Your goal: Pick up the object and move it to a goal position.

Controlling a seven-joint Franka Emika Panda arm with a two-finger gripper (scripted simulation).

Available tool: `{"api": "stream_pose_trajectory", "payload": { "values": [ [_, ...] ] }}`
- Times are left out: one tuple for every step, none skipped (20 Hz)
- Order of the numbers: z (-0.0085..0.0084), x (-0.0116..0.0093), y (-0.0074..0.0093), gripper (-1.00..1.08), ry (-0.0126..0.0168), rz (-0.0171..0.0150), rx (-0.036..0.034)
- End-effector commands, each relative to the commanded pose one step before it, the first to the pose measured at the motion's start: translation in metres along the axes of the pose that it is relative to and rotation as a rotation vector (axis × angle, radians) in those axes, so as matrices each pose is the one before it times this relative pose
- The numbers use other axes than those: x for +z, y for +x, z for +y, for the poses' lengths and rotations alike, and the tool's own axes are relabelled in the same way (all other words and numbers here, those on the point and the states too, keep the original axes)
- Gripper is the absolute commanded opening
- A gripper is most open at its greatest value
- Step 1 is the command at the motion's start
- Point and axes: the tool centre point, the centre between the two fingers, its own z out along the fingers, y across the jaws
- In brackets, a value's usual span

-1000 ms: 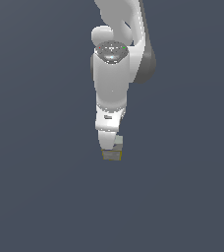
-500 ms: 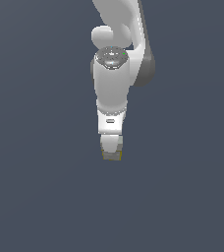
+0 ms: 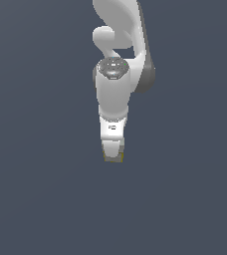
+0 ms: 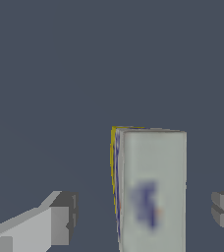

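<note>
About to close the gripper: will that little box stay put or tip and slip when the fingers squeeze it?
The box has flat, straight faces, so it probably won't roll. It looks rigid, likely holding shape under the fingers. It sits nearer one finger, with clear gaps both sides, so it may slide sideways before being clamped.

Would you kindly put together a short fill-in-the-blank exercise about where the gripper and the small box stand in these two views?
1. In the wrist view, the box stands ____ the two fingers.
2. The fingers are ____ from the box's sides, with gaps showing.
3. The box's visible edge is coloured ____.
4. In the exterior view, the gripper hides most of the ____ beneath it.

Missing words: between; apart; yellow; box
</note>
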Motion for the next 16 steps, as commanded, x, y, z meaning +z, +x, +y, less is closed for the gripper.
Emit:
{"api": "stream_pose_trajectory", "payload": {
  "values": [
    [-0.00082,0.01342,0.00014,1.0,0.0011,0.00018,-0.0014],
    [-0.00011,0.0044,-0.00023,1.0,0.0,0.0,0.0],
    [-0.00007,0.00368,0.00023,1.0,-0.00003,0.00008,-0.00069],
    [0.00005,0.00301,-0.00016,1.0,0.0,0.0,0.0],
    [0.00012,0.00231,0.00019,1.0,-0.00003,-0.00002,-0.00049],
    [0.00025,0.00164,-0.00008,1.0,0.0,0.0,0.0],
    [0.00037,0.00095,-0.00004,1.0,0.0,0.0,0.0],
    [0.00043,0.00027,-0.00001,1.0,0.0,0.0,0.0],
    [0.00017,-0.00004,0.00001,1.0,0.0,0.0,0.0],
    [0.0,0.0,0.0,-1.0,0.0,0.0,0.0],
    [0.0,0.0,0.0,-1.0,0.0,0.0,0.0],
    [0.0,0.0,0.0,-1.0,0.0,0.0,0.0],
    [0.0,0.0,0.0,-1.0,0.0,0.0,0.0],
    [0.0,0.0,0.0,-1.0,0.0,0.0,0.0],
    [0.0,0.0,0.0,-1.0,0.0,0.0,0.0],
    [0.0,0.0,0.0,-1.0,0.0,0.0,0.0]
  ]
}}
